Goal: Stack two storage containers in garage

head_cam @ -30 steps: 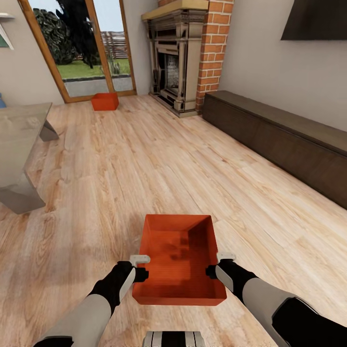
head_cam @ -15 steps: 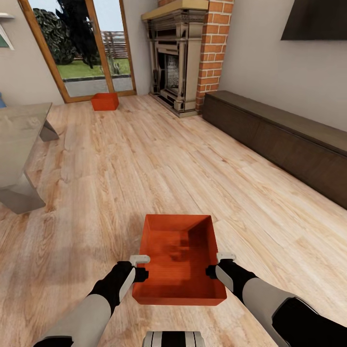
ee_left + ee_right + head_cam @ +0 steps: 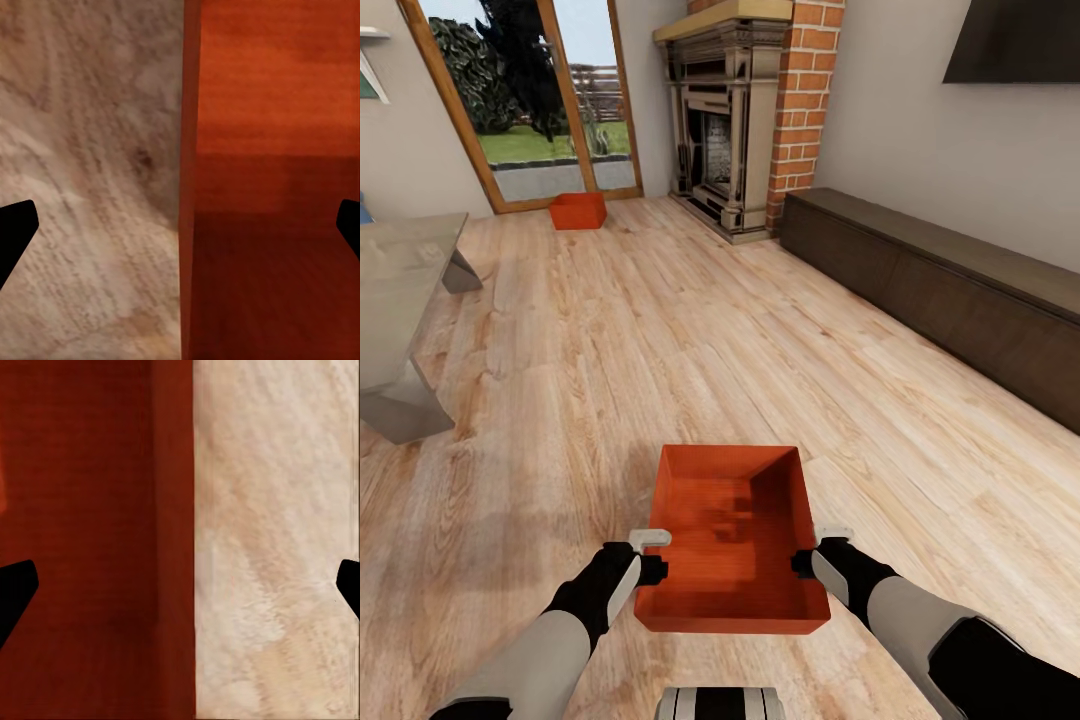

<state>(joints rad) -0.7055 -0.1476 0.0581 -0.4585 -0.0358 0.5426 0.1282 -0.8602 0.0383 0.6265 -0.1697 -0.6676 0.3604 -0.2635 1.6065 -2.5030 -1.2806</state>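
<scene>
Both hands set at the near container, one wall between each pair of fingers, not yet closed.

The left hand (image 3: 651, 553) and the right hand (image 3: 810, 549) stand at the two side walls of the near storage container (image 3: 732, 535), which rests on the wood floor (image 3: 660, 350) of the living room. In both wrist views the fingers are spread wide with the wall edge between them, so both hands are released and hold nothing. I judge the step is the first grasp; the next move asks both to clench on the walls together, then lift level. Far beyond the hands, the second container (image 3: 578, 210) sits by the glass door (image 3: 525, 100), left of the fireplace (image 3: 725, 120).
</scene>
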